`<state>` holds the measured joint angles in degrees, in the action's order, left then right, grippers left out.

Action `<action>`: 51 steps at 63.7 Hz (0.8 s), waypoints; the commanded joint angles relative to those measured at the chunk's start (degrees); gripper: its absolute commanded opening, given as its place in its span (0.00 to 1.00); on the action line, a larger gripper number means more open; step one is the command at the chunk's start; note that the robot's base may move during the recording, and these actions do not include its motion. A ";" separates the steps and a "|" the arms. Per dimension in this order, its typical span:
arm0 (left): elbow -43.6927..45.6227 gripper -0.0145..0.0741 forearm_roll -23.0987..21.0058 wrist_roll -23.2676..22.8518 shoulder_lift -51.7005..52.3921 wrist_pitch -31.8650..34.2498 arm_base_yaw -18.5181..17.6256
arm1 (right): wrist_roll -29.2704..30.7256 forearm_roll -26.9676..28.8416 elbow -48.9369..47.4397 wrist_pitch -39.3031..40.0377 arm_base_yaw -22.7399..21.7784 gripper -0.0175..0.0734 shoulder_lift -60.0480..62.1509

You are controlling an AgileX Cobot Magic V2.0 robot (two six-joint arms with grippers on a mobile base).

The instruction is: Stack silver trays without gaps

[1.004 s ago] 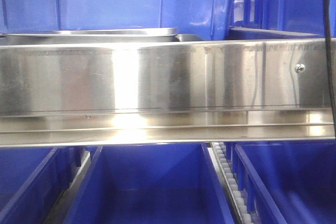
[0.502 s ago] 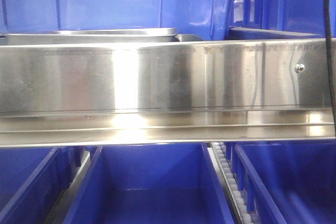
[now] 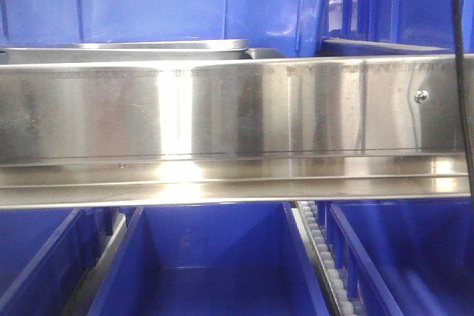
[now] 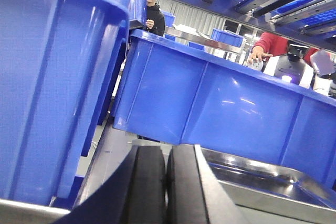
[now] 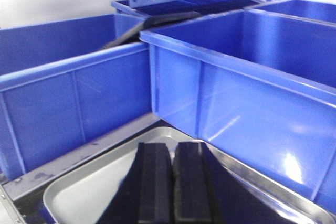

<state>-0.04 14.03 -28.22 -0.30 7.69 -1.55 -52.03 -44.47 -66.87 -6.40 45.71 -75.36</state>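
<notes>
Left end effector (image 4: 166, 187) first: its two black pads (image 4: 149, 184) are pressed together with only a hairline seam between them, nothing caught in there, jaws narrow as they go. Just past the tips and off to their right lies a silver tray (image 4: 262, 182), mirror-bright, its out-turned rim starting right beside the right-hand pad; whether pad and rim actually touch, I can't tell from this angle. Beyond that tray stands a blue bin (image 4: 220, 106), its long wall running across the view, and a second blue bin (image 4: 52, 82) looms close on the left of the end effector. Over to the right end effector (image 5: 172, 182): same story, pads (image 5: 155, 182) drawn tight together, gripping nothing, hanging above the floor of another silver tray (image 5: 89, 195), which spreads out beneath and to both sides of the tips, rounded corner showing at lower left. That tray sits close against the foot of a large blue bin (image 5: 247, 87) ahead and to the right of the tips, with a further blue bin (image 5: 63, 98) ahead on the left. From the front view, neither end effector shows; a long steel shelf rail (image 3: 222, 109) with a screw (image 3: 421, 95) fills the middle, and the rims of silver trays (image 3: 126, 47) peek just over its top edge, on the left, with blue bins (image 3: 215, 264) below.
</notes>
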 commanded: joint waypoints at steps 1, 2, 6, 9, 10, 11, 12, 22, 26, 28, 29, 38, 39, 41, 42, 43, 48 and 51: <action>0.04 0.16 -1.00 2.16 0.30 0.38 0.24 | 0.37 -0.46 -0.48 2.08 0.07 0.11 0.51; 0.04 0.16 -1.49 3.53 0.30 0.38 0.24 | 0.37 -0.46 -0.48 2.26 0.07 0.11 0.51; 0.04 0.16 -2.71 7.31 0.30 0.38 0.24 | 0.37 -0.46 -0.48 3.44 0.07 0.11 0.51; 0.04 0.16 -4.01 9.69 0.30 0.54 0.24 | 0.37 -0.46 -0.48 4.45 0.07 0.11 0.51; 0.04 0.16 -4.38 10.39 0.30 0.54 0.24 | 0.37 -0.46 -0.48 4.62 0.07 0.11 0.51; 0.04 0.16 -4.58 10.62 0.30 0.54 0.24 | 0.37 -0.46 -0.48 5.15 0.07 0.11 0.51; 0.04 0.16 -4.67 10.74 0.30 0.35 0.24 | 0.37 -0.46 -0.48 5.57 0.07 0.11 0.51; 0.04 0.16 -4.79 12.77 0.30 -2.43 0.24 | 0.37 -0.46 -0.48 10.69 0.07 0.11 0.51; 0.04 0.16 -4.79 13.20 0.30 -4.96 0.24 | 0.37 -0.46 -0.48 12.62 0.07 0.11 0.51; 0.04 0.16 -4.79 13.20 0.30 -6.95 0.24 | 0.37 -0.46 -0.48 13.82 0.07 0.11 0.51; 0.04 0.16 -4.79 13.20 0.30 -7.22 0.24 | 0.37 -0.46 -0.48 14.56 0.07 0.11 0.51; 0.04 0.16 -3.59 13.30 0.30 -8.36 0.24 | 0.37 -0.46 -0.48 19.15 0.07 0.11 0.51; 0.04 0.16 -3.17 13.30 0.30 -8.03 0.24 | 0.37 -0.46 -0.48 19.46 0.07 0.11 0.51; 0.04 0.16 -2.20 13.30 0.30 -7.37 0.24 | 0.37 -0.46 -0.48 20.19 0.07 0.11 0.51; 0.04 0.16 -1.46 13.30 0.30 -6.64 0.24 | 0.37 -0.46 -0.48 20.44 0.07 0.11 0.51; 0.04 0.16 -0.95 13.30 0.30 -6.13 0.24 | 0.37 -0.46 -0.48 20.66 0.07 0.11 0.51; 0.04 0.16 0.88 13.30 0.30 -4.05 0.24 | 0.37 -0.46 -0.48 21.04 0.07 0.11 0.51; 0.04 0.16 0.48 13.30 0.30 -3.82 0.24 | 0.37 -0.46 -0.48 21.04 0.07 0.11 0.51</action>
<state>-0.11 13.84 -15.02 -0.30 1.51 -1.55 -52.03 -44.58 -66.87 13.21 45.71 -75.36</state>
